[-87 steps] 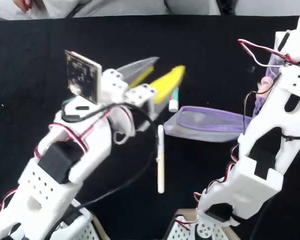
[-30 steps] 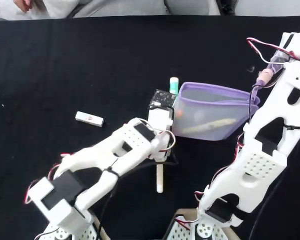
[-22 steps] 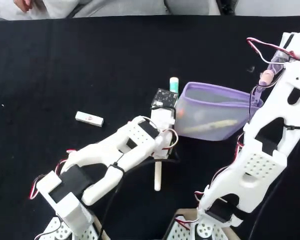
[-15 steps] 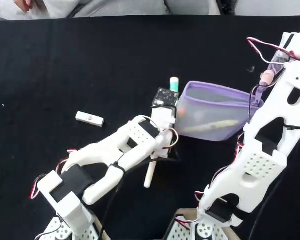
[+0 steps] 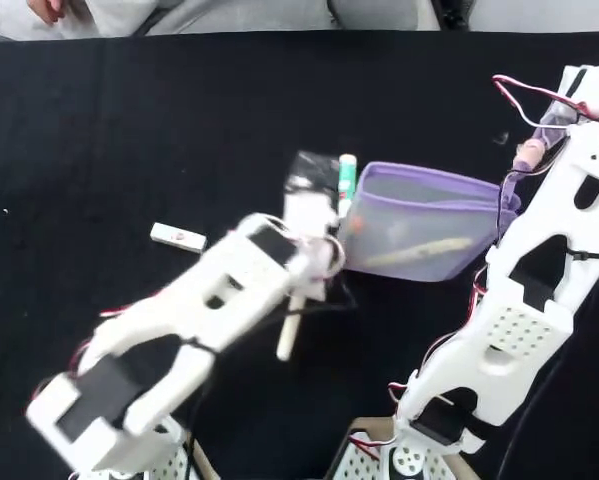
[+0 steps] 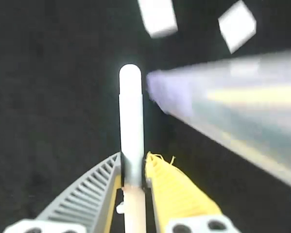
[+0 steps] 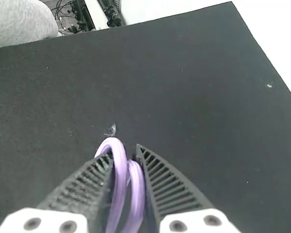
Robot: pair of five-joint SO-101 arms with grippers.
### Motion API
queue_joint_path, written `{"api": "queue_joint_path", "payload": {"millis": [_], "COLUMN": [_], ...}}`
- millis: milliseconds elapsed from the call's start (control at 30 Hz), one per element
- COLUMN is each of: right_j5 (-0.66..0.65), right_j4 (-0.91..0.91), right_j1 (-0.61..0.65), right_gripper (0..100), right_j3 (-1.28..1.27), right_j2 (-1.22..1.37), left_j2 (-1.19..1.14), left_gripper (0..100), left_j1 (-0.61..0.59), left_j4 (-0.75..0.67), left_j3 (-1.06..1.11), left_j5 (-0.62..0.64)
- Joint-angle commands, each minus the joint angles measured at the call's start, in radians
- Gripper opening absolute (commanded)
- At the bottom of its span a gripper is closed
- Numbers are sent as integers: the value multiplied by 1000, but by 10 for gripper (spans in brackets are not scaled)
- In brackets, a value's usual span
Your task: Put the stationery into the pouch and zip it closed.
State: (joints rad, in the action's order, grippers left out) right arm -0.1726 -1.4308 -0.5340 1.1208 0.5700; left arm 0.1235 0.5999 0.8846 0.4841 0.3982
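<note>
My left gripper (image 6: 134, 162) is shut on a white pen (image 6: 130, 111), whose rounded tip points at the near corner of the purple pouch (image 6: 223, 107). From above, the pen's tail (image 5: 288, 338) sticks out below the left arm, just left of the pouch (image 5: 429, 215). The pouch stands open with a yellowish stick (image 5: 424, 250) inside. My right gripper (image 7: 123, 151) is shut on the pouch's purple edge (image 7: 117, 160) and holds it up at the right end (image 5: 524, 160).
A green-capped marker (image 5: 346, 178) lies against the pouch's left end. A small white eraser (image 5: 177, 237) sits on the black mat (image 5: 129, 120) to the left. The right arm's body (image 5: 539, 290) stands along the right side.
The left arm has come down and closed on the pen, and the pen's tail has swung left. The right gripper has kept holding the pouch open.
</note>
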Motion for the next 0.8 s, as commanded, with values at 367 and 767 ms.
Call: {"api": "queue_joint_path", "payload": {"millis": [367,767], "right_j5": [8,0], "right_j4": [-11,8], "right_j1": [0,31], "right_gripper": [11,11], "right_j3": [45,54], "right_j2": [-71,16], "left_j2": [592,724], "left_gripper": [29,29], "left_j1": [-202,12], "left_j4": [-180,-575], "left_j3": [16,28], "left_j5": [-3,-222]}}
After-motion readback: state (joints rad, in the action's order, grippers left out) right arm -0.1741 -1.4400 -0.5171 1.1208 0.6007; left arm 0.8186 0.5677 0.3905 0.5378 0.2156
